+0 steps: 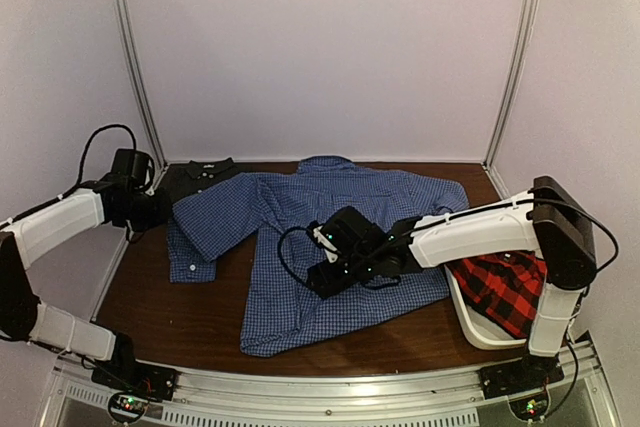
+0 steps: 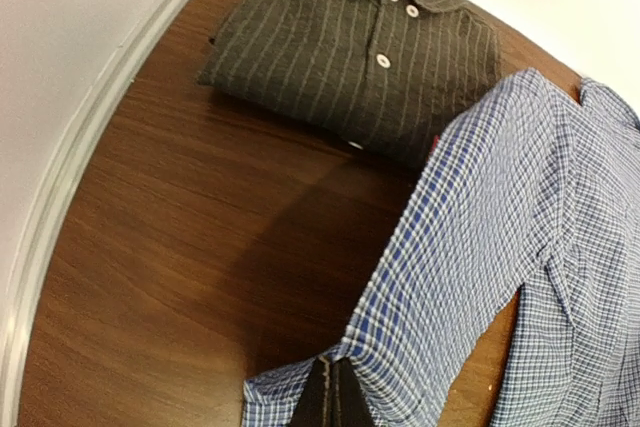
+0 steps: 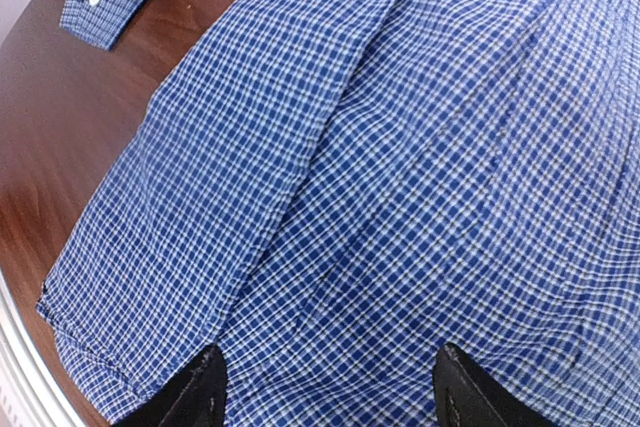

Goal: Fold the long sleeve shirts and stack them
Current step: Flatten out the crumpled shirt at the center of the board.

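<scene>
The blue gingham shirt [image 1: 330,247] lies spread across the table middle, its left sleeve stretched toward the left. My left gripper [image 1: 160,212] is shut on that sleeve [image 2: 450,247]; its closed tips show in the left wrist view [image 2: 337,392]. The dark charcoal shirt [image 1: 200,179] lies folded at the back left and shows in the left wrist view [image 2: 350,47]. My right gripper [image 1: 325,272] is open just above the blue shirt's body [image 3: 400,177], its fingertips [image 3: 205,387] spread wide. The red-and-black plaid shirt [image 1: 505,287] sits in the tub.
A white plastic tub [image 1: 478,332] stands at the right front holding the plaid shirt. Metal frame posts [image 1: 130,57] rise at the back corners. The table's rail [image 1: 330,387] runs along the near edge. Bare wood [image 1: 170,317] shows at the front left.
</scene>
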Controlling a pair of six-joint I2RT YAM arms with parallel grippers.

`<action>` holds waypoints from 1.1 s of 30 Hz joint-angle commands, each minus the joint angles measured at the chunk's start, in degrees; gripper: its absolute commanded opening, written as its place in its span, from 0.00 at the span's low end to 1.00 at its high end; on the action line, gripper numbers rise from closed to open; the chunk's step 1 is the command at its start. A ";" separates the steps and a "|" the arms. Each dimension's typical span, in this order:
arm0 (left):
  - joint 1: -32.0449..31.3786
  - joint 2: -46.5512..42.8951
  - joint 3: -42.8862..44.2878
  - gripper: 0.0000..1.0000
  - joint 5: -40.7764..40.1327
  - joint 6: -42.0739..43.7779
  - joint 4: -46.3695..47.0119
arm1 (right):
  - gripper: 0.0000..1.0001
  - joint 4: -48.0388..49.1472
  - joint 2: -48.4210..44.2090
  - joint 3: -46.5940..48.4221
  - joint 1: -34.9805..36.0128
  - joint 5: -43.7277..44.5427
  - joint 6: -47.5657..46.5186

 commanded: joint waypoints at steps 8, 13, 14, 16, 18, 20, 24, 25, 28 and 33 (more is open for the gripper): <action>4.01 6.39 14.87 0.00 0.51 7.16 -2.21 | 0.57 -0.48 1.87 2.90 4.46 -6.87 7.60; 4.09 8.80 17.37 0.00 2.07 7.49 -1.35 | 0.52 2.05 1.65 -0.01 6.00 -10.88 12.94; 4.04 9.06 17.55 0.00 2.38 7.46 -1.15 | 0.51 2.93 1.72 -0.56 6.35 -11.75 13.85; 4.10 9.45 17.76 0.00 3.00 7.53 -0.76 | 0.49 4.14 2.37 -1.14 6.68 -12.91 15.15; 4.06 9.62 18.02 0.00 3.42 7.58 -0.52 | 0.46 4.53 3.18 -1.27 6.79 -13.83 15.89; 4.08 9.67 18.55 0.00 3.56 7.79 -0.57 | 0.45 5.36 3.84 -1.55 6.79 -14.60 16.44; 4.11 9.67 19.96 0.00 4.06 8.00 -0.52 | 0.44 5.92 6.34 -0.35 6.79 -16.27 16.62; 4.12 9.67 20.36 0.00 4.07 8.16 -0.50 | 0.43 6.04 7.14 0.14 6.79 -16.90 16.66; 4.06 9.92 21.60 0.00 4.30 8.56 -0.60 | 0.39 6.08 8.74 1.45 6.83 -18.03 17.04; 4.20 10.81 23.72 0.00 4.76 8.69 -0.67 | 0.28 6.05 9.57 3.65 6.79 -18.33 17.02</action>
